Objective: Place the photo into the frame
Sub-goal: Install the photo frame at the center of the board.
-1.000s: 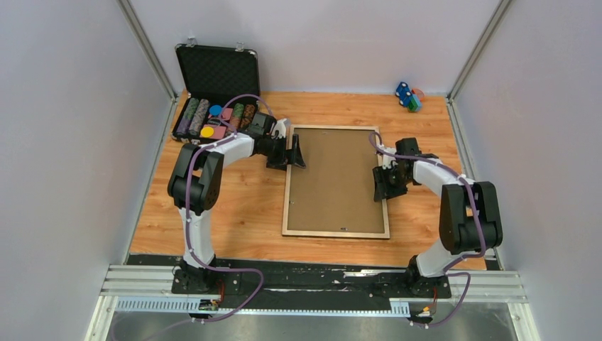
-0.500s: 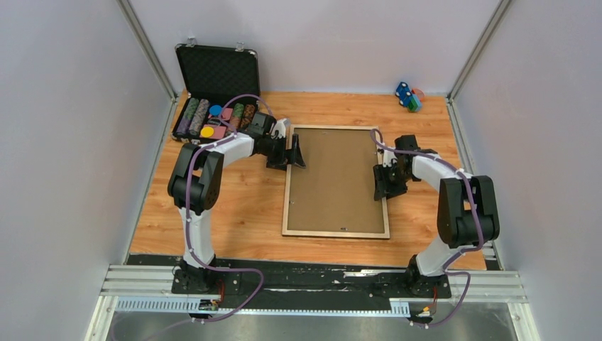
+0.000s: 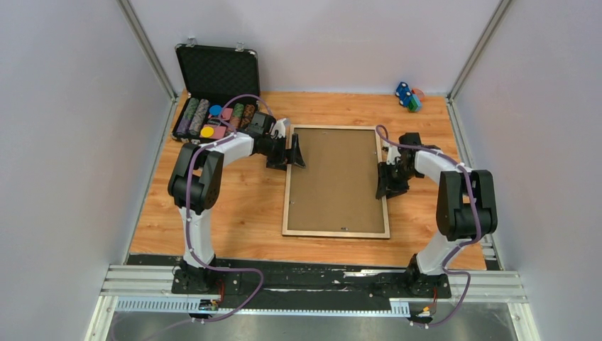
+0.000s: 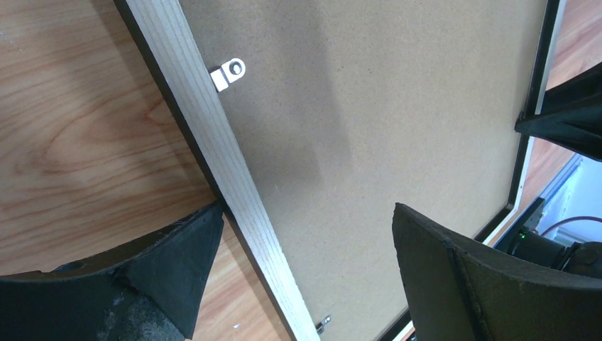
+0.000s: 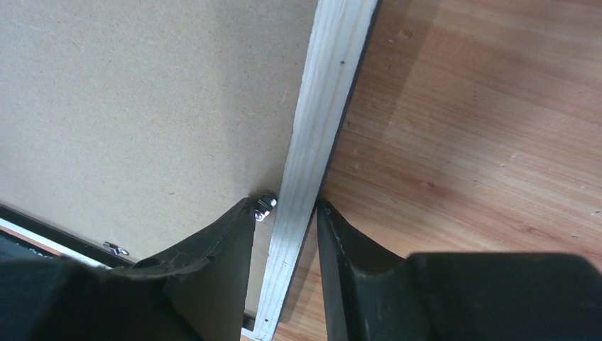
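**Right claw now closed on frame rail; photo not in sight**

- Surface [image 3: 234, 213]: wood-grain board, carries everything.
- frame [image 3: 336, 231]: lies flat at centre, back face up, pale rails showing. Same spot as a second ago, not shifted.
- Backing board [image 3: 334, 177]: plain brown, fills the frame opening and looks seated.
- photo: not visible in any view. If it is in there, the board covers it; can't confirm.
- Chip case [image 3: 216, 71]: open at the back left, well apart from the frame, untouched.
- Change: the right arm has folded its elbow in and nudged its wrist slightly back over the last second. The left arm has not moved.
- right claw [image 3: 387, 186]: narrow, pinched across the right rail. In the wrist view the outer pad sits on the rail's outer edge and the inner pad is at a small turn clip [image 5: 265, 204].
- left claw [image 3: 294, 153]: wide, straddling the left rail, one finger outside on the surface and one over the board. It grips nothing.
- Another turn clip [image 4: 228, 73] on the left rail points onto the board, so that side looks latched.

My read: the board is in and the clips are being worked or the frame steadied, so this is late in the task. Risk: squeezing the thin rail could skid the frame.
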### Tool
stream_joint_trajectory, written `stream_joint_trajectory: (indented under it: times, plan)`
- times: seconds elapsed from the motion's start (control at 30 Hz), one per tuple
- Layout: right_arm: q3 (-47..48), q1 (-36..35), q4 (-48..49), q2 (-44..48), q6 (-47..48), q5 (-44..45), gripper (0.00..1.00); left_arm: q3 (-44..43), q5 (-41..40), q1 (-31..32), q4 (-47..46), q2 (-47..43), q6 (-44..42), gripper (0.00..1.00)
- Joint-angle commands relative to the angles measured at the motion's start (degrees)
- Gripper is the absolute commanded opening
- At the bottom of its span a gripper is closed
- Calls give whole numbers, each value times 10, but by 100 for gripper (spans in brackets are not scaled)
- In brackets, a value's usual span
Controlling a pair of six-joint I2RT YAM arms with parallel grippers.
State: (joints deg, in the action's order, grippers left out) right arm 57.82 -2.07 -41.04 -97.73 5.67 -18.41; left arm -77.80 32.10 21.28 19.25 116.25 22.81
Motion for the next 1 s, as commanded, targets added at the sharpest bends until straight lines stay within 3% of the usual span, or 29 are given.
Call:
stream_joint_trajectory:
  times: [0.0, 0.3, 0.77, 0.97]
  plan:
    - [4, 14, 58, -35, 7, 42, 36, 27, -23, 12, 51, 58, -16, 100]
    - [-2, 56, 43, -18, 27, 1, 35, 26, -24, 11, 53, 58, -17, 100]
    - [-19, 57, 27, 6, 83, -51, 34, 23, -21, 11, 54, 62, -18, 100]
    - [-12, 58, 27, 10, 67, -48, 51, 22, -22, 11, 56, 64, -19, 100]
